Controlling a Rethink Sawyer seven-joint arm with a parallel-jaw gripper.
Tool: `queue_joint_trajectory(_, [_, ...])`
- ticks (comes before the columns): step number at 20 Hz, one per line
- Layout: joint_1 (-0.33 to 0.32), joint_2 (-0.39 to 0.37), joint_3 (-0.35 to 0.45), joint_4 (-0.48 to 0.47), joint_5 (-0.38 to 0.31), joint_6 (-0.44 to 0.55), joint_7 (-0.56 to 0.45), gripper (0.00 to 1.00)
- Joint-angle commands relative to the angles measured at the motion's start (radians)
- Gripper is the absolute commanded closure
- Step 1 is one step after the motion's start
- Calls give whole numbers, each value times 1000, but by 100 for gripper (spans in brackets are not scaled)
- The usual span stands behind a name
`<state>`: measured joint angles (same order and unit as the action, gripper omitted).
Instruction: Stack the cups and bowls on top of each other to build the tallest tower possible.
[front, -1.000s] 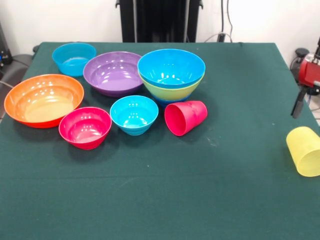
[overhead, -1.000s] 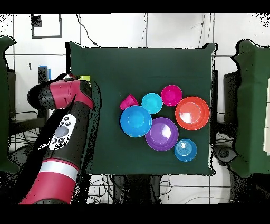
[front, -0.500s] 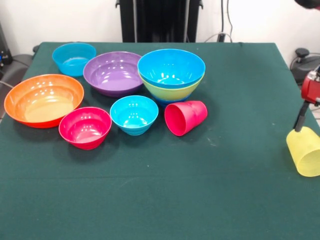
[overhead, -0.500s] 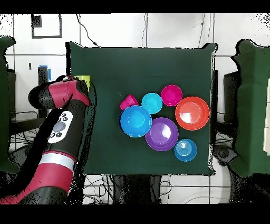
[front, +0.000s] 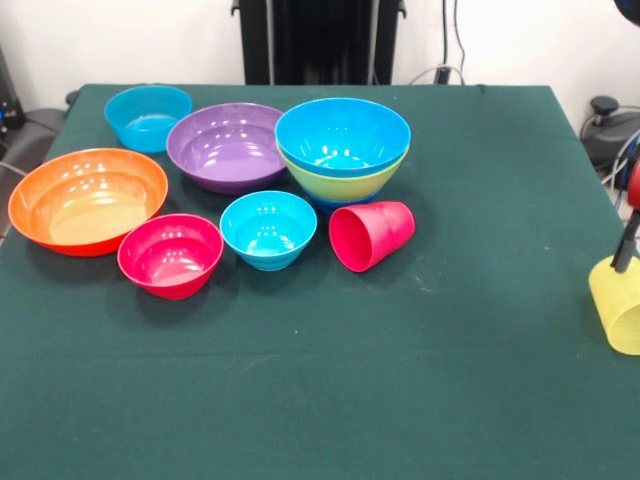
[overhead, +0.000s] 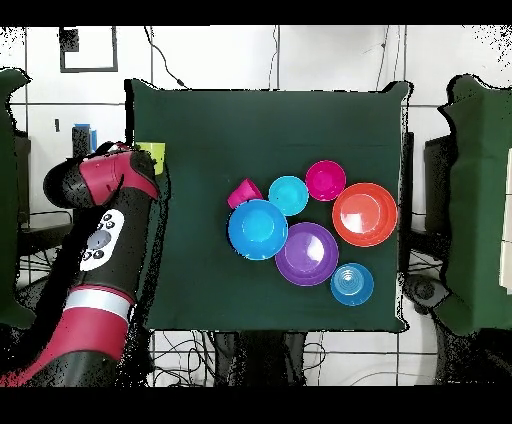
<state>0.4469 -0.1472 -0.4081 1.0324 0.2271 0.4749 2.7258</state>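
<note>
A bright blue bowl (front: 342, 135) sits nested in a lime green bowl (front: 346, 182), forming a low tower (overhead: 257, 229). Around it stand a purple bowl (front: 225, 146), an orange bowl (front: 86, 200), a far cyan bowl (front: 148, 117), a pink-red bowl (front: 170, 255) and a near cyan bowl (front: 268, 228). The red-pink cup (front: 372, 236) lies on its side beside the tower. The yellow cup (front: 619, 318) is at the right edge of the front view, with my gripper (front: 627, 252) right at its upper rim. In the overhead view the arm (overhead: 100, 215) covers the gripper, and only a bit of the yellow cup (overhead: 152, 152) shows.
The green table (front: 480, 200) drops off close to the yellow cup on the right. In the overhead view the arm hangs over the table's left side, well away from the group of bowls (overhead: 306, 253).
The gripper and the yellow cup have shifted together toward the front view's right edge. Seen from overhead, the arm has swung further left. Bowls and red-pink cup have not moved.
</note>
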Motion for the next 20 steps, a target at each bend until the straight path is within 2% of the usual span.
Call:
queue_joint_trajectory(1, [1,48,44,-28,-24,133,44,0])
queue_joint_trajectory(10, [31,39,-21,-75,-15,256,76,0])
queue_joint_trajectory(15, [27,13,-12,-10,-34,207,47,0])
queue_joint_trajectory(20, [33,-43,-18,55,-46,221,19,0])
